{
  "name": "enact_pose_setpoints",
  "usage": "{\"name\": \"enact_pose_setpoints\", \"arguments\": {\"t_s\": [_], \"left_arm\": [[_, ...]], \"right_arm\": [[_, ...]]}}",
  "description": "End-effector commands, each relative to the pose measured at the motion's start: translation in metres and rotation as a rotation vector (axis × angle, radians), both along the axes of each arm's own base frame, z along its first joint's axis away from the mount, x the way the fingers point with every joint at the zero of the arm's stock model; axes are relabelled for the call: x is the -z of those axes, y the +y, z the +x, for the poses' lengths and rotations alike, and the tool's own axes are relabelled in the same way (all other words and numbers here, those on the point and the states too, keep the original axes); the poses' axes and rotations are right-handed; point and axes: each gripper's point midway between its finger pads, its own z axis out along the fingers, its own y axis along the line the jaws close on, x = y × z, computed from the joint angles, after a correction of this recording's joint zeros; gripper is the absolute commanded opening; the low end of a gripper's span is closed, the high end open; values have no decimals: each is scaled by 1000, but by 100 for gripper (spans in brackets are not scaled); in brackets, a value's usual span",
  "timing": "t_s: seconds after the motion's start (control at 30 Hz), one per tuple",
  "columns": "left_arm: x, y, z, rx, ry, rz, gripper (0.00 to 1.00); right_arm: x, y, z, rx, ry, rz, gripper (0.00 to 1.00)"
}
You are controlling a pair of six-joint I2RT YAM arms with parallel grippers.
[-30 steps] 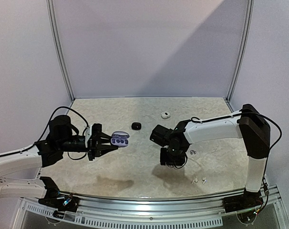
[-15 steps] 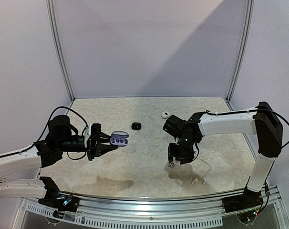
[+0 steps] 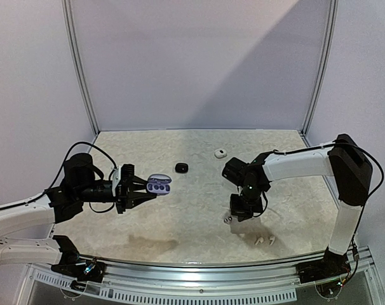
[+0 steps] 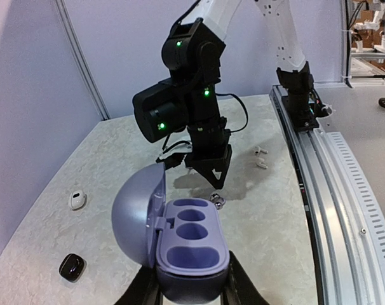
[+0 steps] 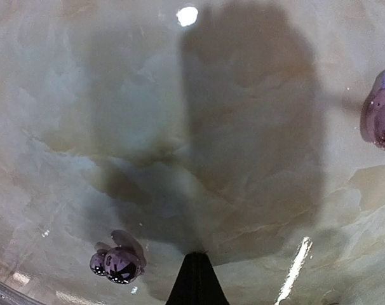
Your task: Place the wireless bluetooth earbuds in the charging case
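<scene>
Left arm (image 3: 21,216) lies low for me, stretched from its base toward the middle, forearm close to level, black wrist in line with it. Left pincer (image 3: 143,190) points sideways to the right, and its fingers (image 4: 136,293) clamp from below on the charging case (image 3: 159,185), holding it up in the air. Over to the right arm (image 3: 294,165): the upper link stands tall from the base, elbow high, and the white forearm reaches inward, sloping a little down. The wrist bends over, so the right pincer (image 3: 238,218) points straight down, tips low. On the right wrist camera I see the fingertips (image 5: 194,283) as one dark point at bottom centre, jaws together, gripping nothing.
</scene>
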Motion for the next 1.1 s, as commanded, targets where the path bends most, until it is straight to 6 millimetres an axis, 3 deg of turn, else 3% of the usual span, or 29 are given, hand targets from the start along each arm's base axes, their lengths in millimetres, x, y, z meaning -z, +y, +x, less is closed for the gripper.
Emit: {"name": "enact_pose_setpoints", "arguments": {"t_s": [0.0, 0.6, 1.07], "left_arm": [[4, 2, -1, -6, 4, 12, 0], [5, 2, 0, -10, 9, 10, 0], [6, 3, -2, -8, 9, 11, 0]], "right_arm": [[16, 4, -7, 8, 37, 28, 0], [16, 35, -29, 9, 123, 140, 0], [7, 55, -12, -1, 66, 205, 0]]}}
